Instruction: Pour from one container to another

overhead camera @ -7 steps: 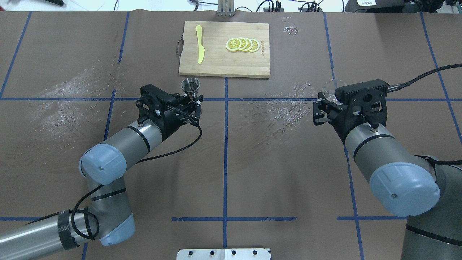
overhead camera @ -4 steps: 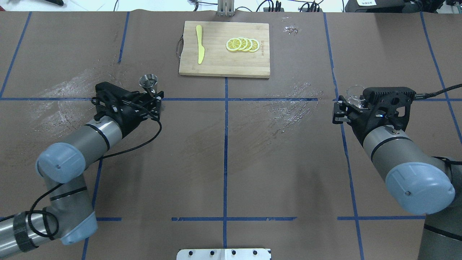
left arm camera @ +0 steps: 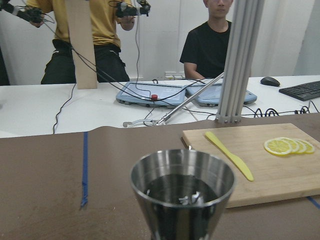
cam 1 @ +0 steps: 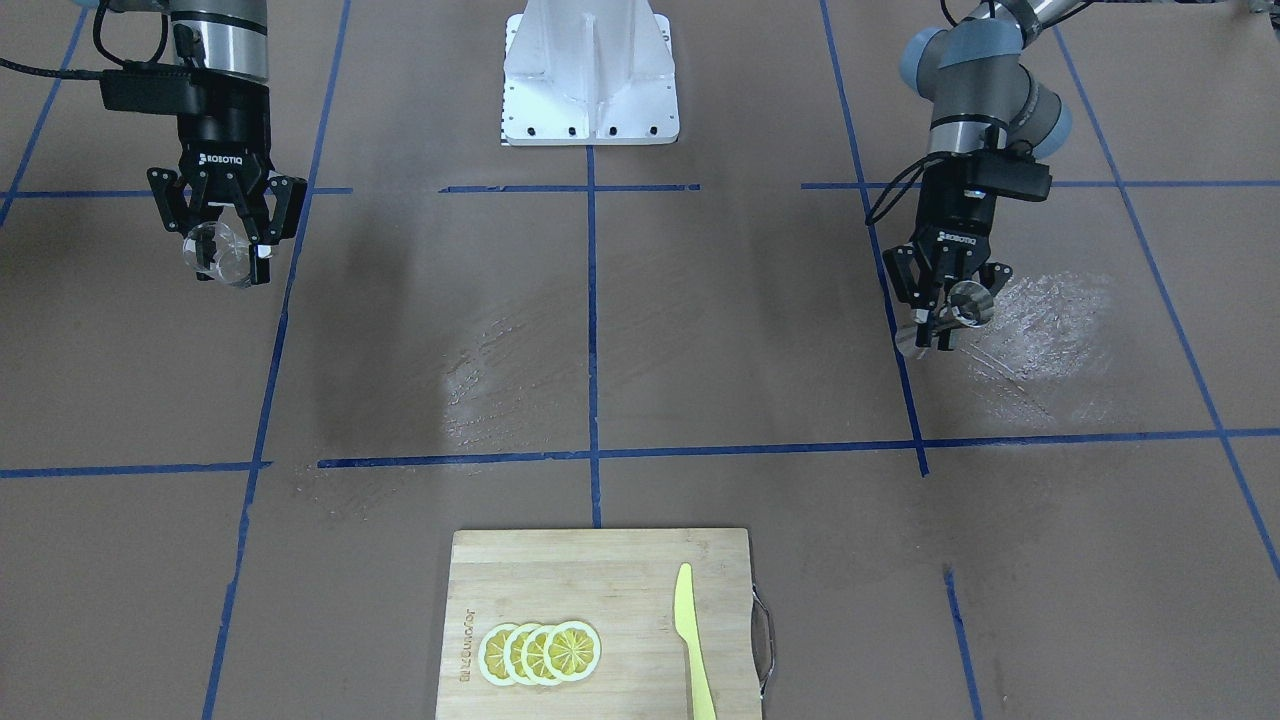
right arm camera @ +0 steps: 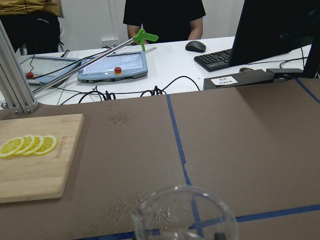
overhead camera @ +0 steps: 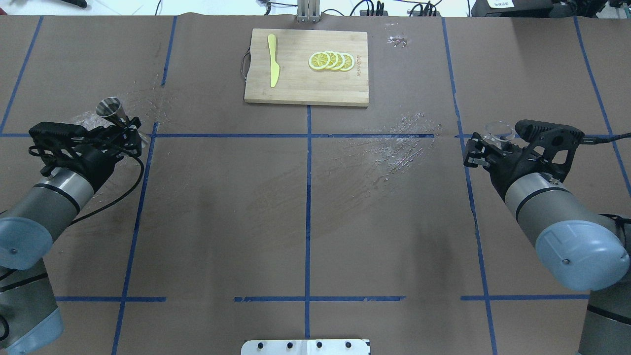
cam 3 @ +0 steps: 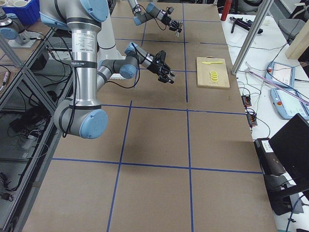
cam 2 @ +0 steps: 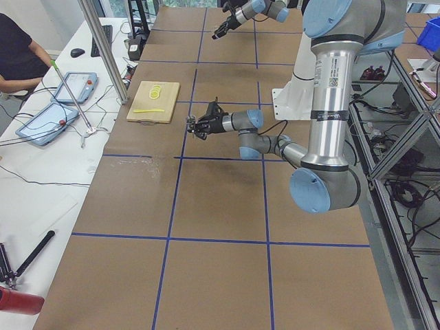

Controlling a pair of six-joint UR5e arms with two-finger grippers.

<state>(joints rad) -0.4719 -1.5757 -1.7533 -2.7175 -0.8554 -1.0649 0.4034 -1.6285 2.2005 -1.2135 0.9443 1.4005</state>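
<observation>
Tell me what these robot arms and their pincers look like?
Both arms are silvery-grey metal tubes with pale blue rounded joint caps and black rings: the left arm and the right arm. Each ends in a black two-finger pincer, left pincer and right pincer, lettered ROBOTIQ in white. A black cable trails from each wrist.

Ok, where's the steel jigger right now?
The jigger is at the overhead view's far left, in the left gripper, left of the cutting board.

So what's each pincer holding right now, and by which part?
Left pincer grips the steel jigger at its narrow waist. Right pincer holds the clear glass cup, clamped across its sides.
</observation>
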